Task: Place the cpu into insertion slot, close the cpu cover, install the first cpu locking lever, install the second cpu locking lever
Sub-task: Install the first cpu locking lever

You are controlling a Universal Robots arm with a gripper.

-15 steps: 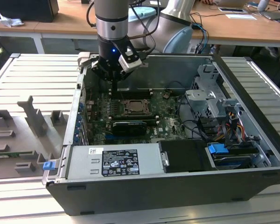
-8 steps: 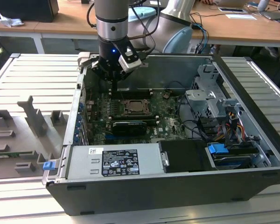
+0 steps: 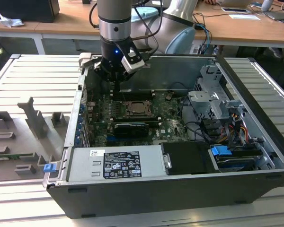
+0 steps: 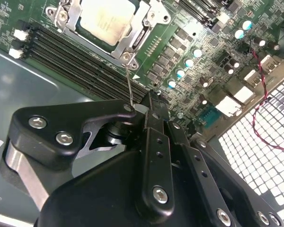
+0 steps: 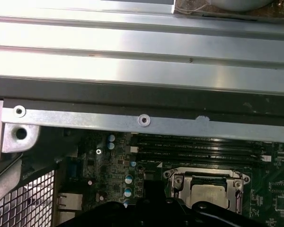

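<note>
Cpu seated under cpu cover; end effector, fingers together and empty, beside upright locking lever: push steadily, avoiding slip.

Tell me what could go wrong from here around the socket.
The thin locking lever runs from a corner of the cpu cover to the gripper; it might slip free or bend sideways. The memory slots lie right beside the cover, so a low move could strike them. The case wall stands close behind the gripper.
</note>
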